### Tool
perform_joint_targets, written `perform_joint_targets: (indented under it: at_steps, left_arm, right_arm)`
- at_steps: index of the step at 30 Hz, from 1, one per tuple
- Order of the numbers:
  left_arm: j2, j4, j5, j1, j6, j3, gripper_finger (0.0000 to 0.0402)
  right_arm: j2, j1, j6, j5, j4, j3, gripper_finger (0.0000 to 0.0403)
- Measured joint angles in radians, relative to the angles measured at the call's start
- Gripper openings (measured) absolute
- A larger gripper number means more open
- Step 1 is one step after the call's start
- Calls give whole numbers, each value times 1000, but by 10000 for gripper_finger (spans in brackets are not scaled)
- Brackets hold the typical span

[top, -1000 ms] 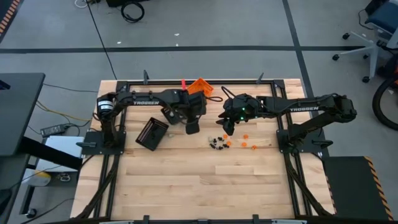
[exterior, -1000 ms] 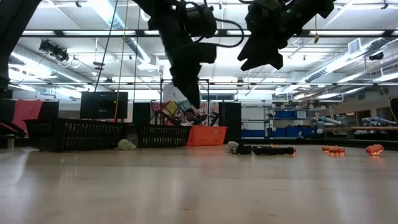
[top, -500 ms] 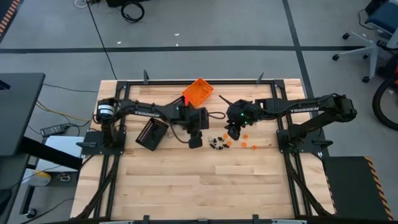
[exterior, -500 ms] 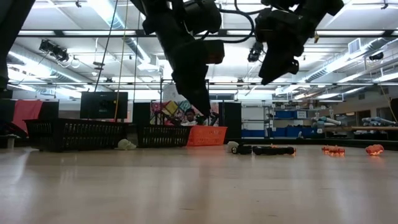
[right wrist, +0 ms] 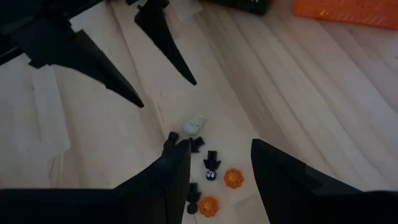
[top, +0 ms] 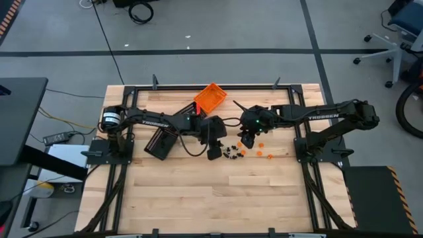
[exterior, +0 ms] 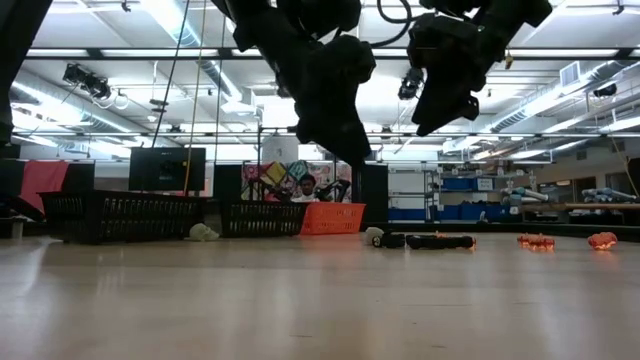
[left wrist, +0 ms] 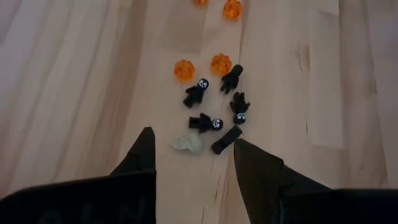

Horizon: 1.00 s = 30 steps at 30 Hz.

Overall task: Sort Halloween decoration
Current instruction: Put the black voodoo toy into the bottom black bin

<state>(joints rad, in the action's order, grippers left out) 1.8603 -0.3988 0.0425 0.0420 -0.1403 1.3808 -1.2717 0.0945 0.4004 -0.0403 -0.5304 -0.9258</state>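
Note:
The Halloween decoration is a cluster of tiny trinkets on the wooden table: several black figures (left wrist: 214,106), a whitish one (left wrist: 188,144) and orange ones (left wrist: 221,63), also seen as a cluster (top: 231,152) in the high view. My left gripper (left wrist: 193,137) hangs open above the cluster's left edge, slanting down, over the whitish trinket. My right gripper (right wrist: 217,144) hangs open above the cluster's far right side (top: 248,140), also slanting down. Neither touches anything.
An orange tray (top: 210,97) lies at the table's far edge. A black tray (top: 162,141) lies left of my left gripper. More orange trinkets (top: 269,156) lie right of the cluster. The near half of the table is bare wood (top: 218,198).
My left gripper has moved toward the table's right and near edges, from beside the black tray to the trinket cluster, and has tipped further. My right gripper has tipped more steeply down above the cluster. The trinkets have not moved.

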Motion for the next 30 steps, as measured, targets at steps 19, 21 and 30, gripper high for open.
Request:
perform_joint_targets:
  at_steps: [19, 21, 30]
  left_arm:
    - [-8, -228, 5, -3, 49, 0, 117]
    - [-8, -206, 3, -3, 54, 0, 117]
    - [-8, -116, -3, -6, 25, 0, 117]
  right_arm:
    - [0, -7, 64, 11, 96, 31, 173]
    - [0, -7, 68, 11, 104, 31, 173]
    - [0, -7, 79, 11, 121, 32, 173]
